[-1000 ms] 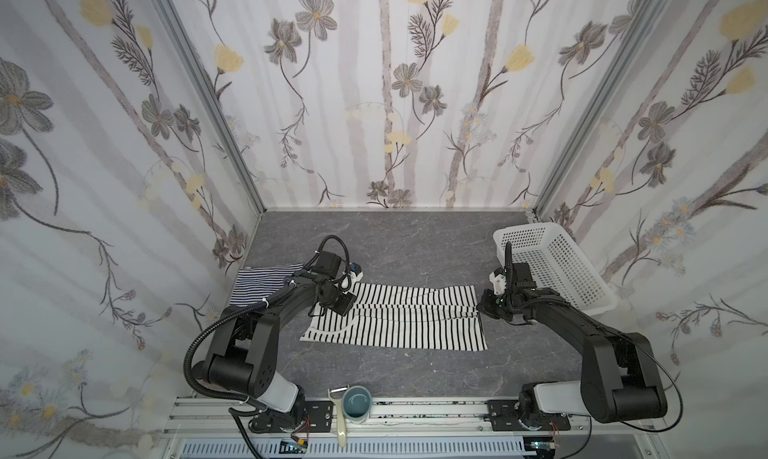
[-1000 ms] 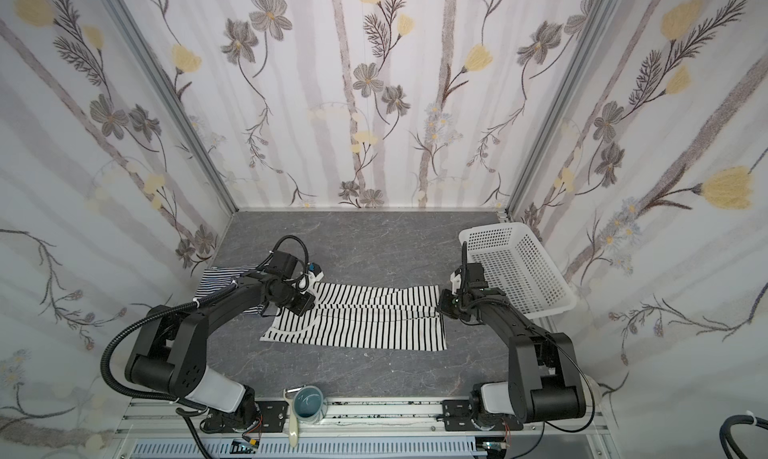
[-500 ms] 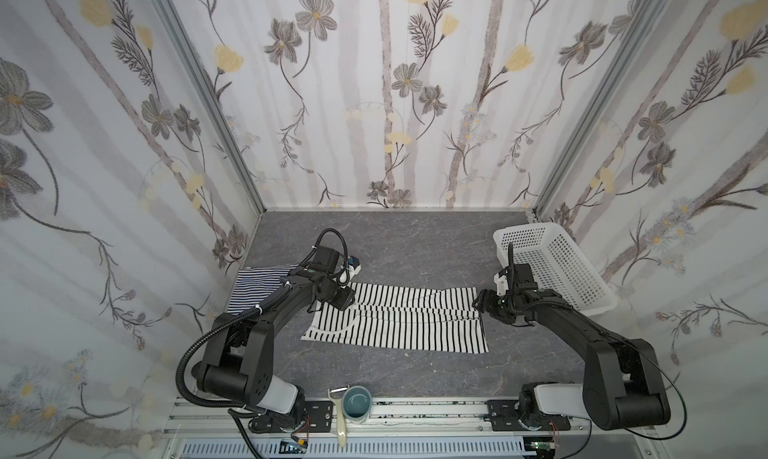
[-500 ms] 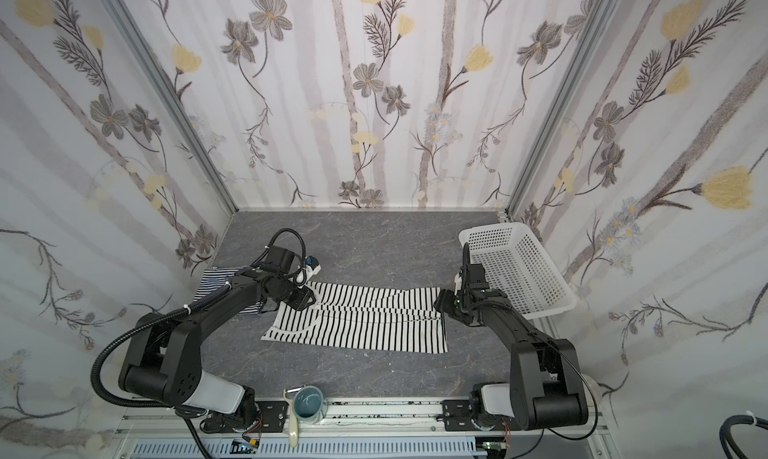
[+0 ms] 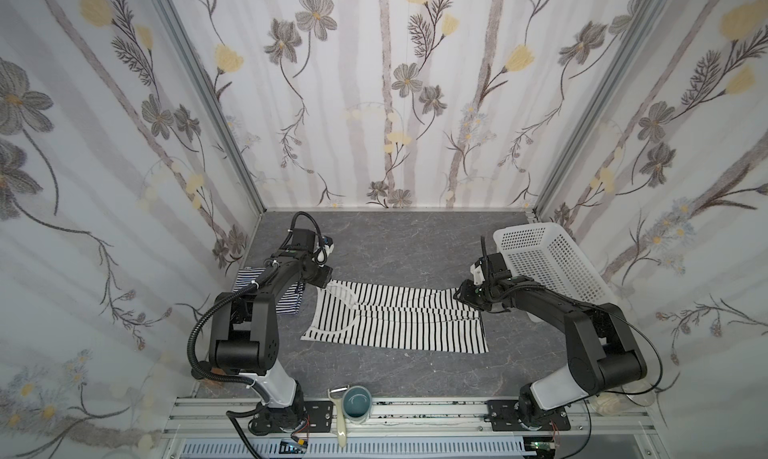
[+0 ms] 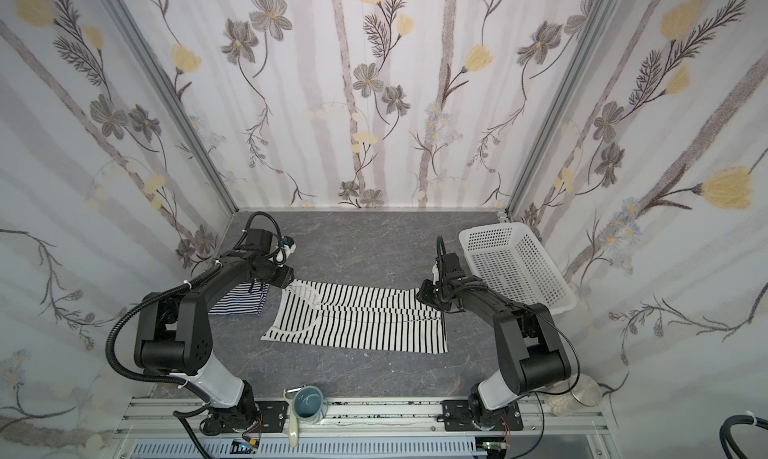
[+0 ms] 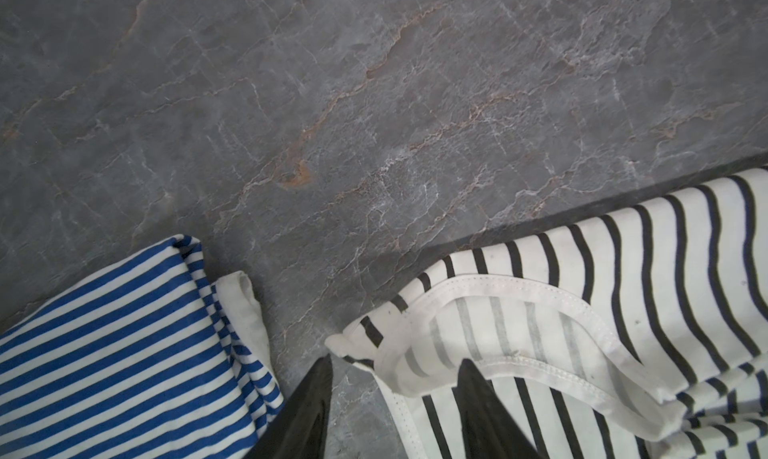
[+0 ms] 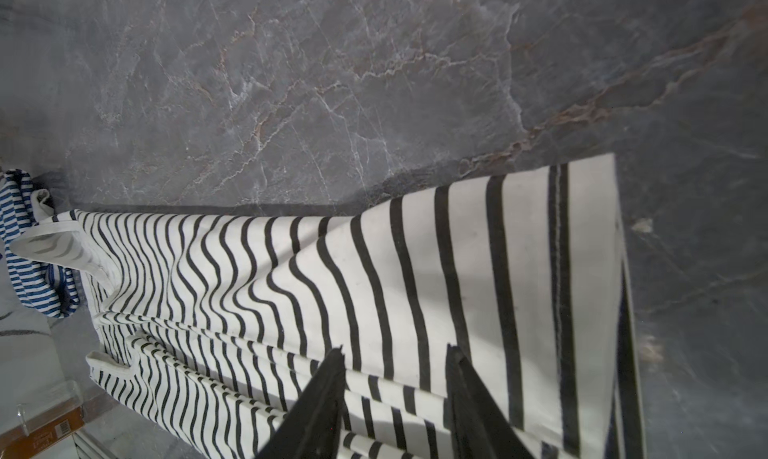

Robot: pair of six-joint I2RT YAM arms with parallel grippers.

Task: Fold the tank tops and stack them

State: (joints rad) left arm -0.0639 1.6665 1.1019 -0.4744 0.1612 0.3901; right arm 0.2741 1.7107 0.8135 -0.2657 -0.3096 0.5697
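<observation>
Between floral walls (image 5: 374, 103), grey marbled tabletop (image 5: 395, 245)

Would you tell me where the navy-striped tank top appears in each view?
In a top view: navy-striped tank top left of centre, folded.
In a top view: navy-striped tank top likewise left of centre.
Left wrist view: navy-striped tank top beside the landmark's strap.
Right wrist view: navy-striped tank top past the landmark's strap end.
Shared landmark: black-striped tank top, its neighbour in all four.

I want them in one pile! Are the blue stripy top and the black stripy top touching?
Apart. The left wrist view shows bare grey table between the blue stripy top and the black stripy top.
</observation>
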